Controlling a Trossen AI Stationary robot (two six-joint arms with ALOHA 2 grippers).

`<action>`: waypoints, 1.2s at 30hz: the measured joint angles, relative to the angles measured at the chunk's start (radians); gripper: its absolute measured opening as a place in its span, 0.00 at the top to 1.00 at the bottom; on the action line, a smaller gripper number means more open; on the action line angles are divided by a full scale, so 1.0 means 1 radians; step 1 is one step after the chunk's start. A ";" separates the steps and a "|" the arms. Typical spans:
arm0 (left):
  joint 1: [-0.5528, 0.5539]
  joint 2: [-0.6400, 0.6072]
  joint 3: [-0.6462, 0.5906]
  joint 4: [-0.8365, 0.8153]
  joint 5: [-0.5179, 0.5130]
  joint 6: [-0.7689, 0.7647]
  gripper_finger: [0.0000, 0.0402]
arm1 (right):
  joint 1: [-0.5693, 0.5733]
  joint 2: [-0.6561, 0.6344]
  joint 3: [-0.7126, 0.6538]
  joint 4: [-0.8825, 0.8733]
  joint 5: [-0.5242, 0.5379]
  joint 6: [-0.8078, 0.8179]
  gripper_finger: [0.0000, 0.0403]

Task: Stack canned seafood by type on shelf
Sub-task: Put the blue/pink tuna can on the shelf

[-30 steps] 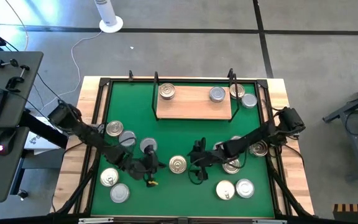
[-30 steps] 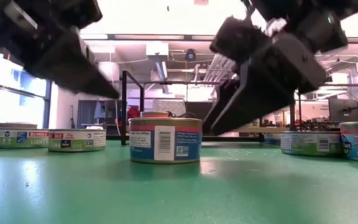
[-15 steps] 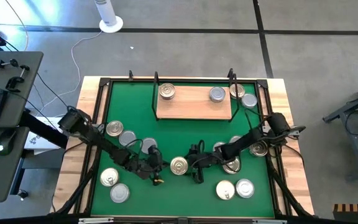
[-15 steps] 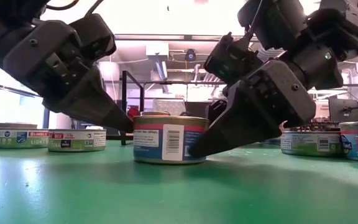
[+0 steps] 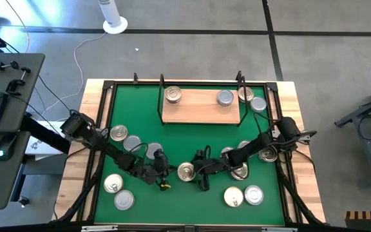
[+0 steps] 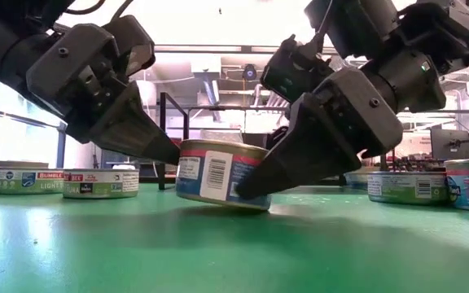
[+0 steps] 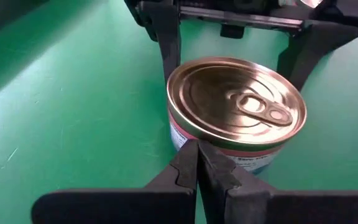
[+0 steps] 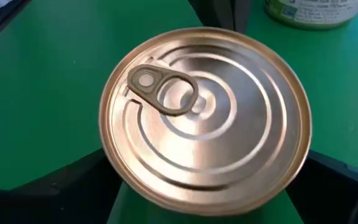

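Observation:
A gold-lidded can (image 5: 185, 171) with a pull tab sits tilted on the green mat near the table's front middle. My left gripper (image 5: 164, 169) is shut, its tip at the can's left side (image 6: 173, 155). From the right, my right gripper (image 5: 197, 171) stands open with one finger on either side of the can (image 8: 204, 124). The near finger (image 6: 255, 183) crosses in front of the can's wall. The wooden shelf (image 5: 201, 111) at the far middle holds a gold can (image 5: 172, 95) and a silver can (image 5: 225, 98). My left gripper presses its shut fingertips (image 7: 197, 152) against the can's side wall (image 7: 182, 134), just under the lid's rim, slanting down from the table's left. The can leans, its left edge raised and its lower right edge (image 6: 259, 205) on the mat. My right gripper: I cannot tell whether its fingers touch the can.
Several cans lie on the mat's left side (image 5: 124, 138) and front left (image 5: 118, 191). More stand under and beside the right arm (image 5: 267, 153), at the front right (image 5: 243, 195), and beside the shelf's right end (image 5: 258, 103). The mat's black frame (image 5: 108, 87) borders the work area.
Both grippers have come down toward the gold-lidded can from its two sides. The left one's shut tip has reached the can's left wall, and the right one's fingers have sunk to either side of it. The can, upright before, now leans with its left edge raised.

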 joint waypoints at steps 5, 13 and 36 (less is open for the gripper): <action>0.000 0.000 0.000 -0.002 -0.003 0.000 1.00 | 0.001 0.000 0.005 0.009 0.022 0.003 0.01; 0.000 0.000 0.000 -0.005 -0.003 0.000 1.00 | 0.001 0.000 0.005 0.020 0.026 0.026 0.01; -0.056 -0.203 0.003 -0.320 -0.014 -0.088 1.00 | 0.026 -0.056 0.011 -0.099 0.198 0.015 0.14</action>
